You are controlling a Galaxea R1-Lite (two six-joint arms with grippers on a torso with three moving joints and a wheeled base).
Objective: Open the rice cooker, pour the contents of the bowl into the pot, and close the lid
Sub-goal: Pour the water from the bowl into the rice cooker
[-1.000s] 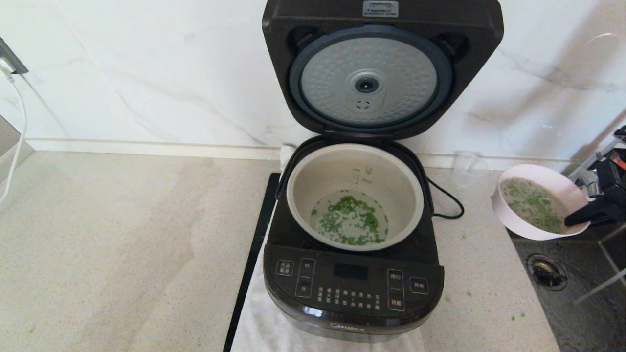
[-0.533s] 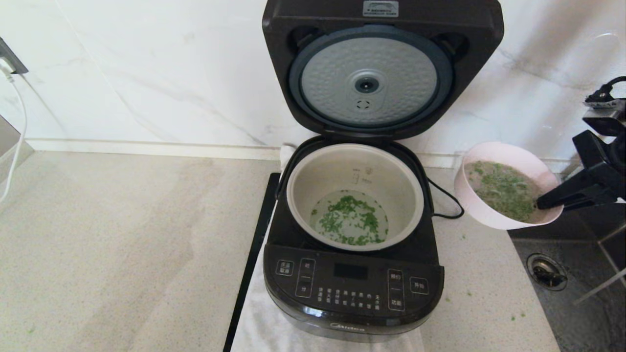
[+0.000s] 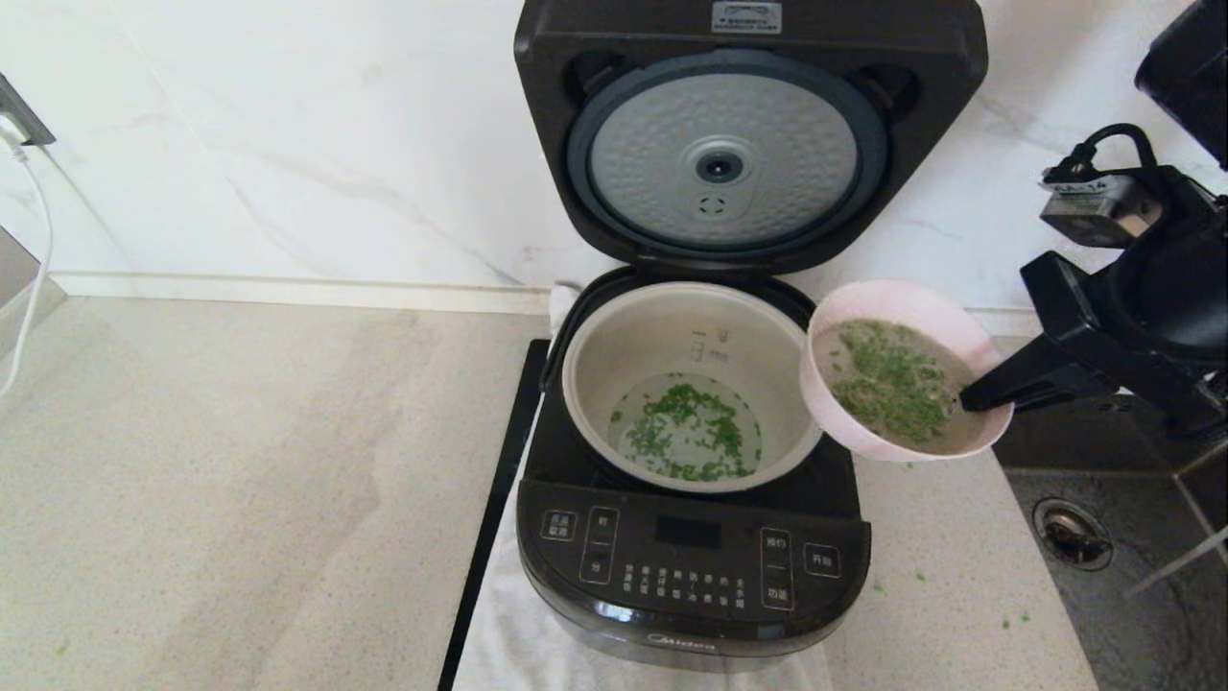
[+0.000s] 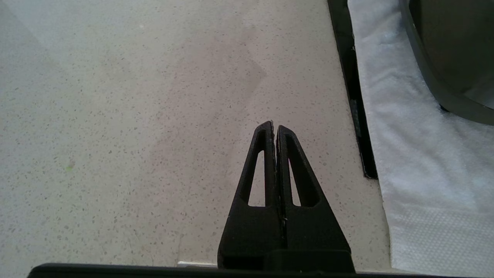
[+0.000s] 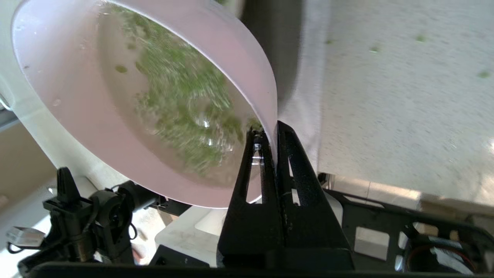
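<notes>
standing wide open, the rice cooker (image 3: 693, 537) has its lid (image 3: 748, 134) tipped back against the wall and the pot (image 3: 693, 384) already holding water and green bits. the bowl (image 3: 897, 369) has travelled in from the sink side; it now hangs at the pot's right rim, so pouring looks next. the right gripper (image 3: 969, 403) is clamped on its rim. room above the pot is free. the left gripper (image 4: 274, 127), fingers together, idles over the counter (image 3: 240, 480).

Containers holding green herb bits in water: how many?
2: the round grey-beige metal inner pot in the open black rice cooker, and the small pale pink bowl that the right gripper holds beside it.
</notes>
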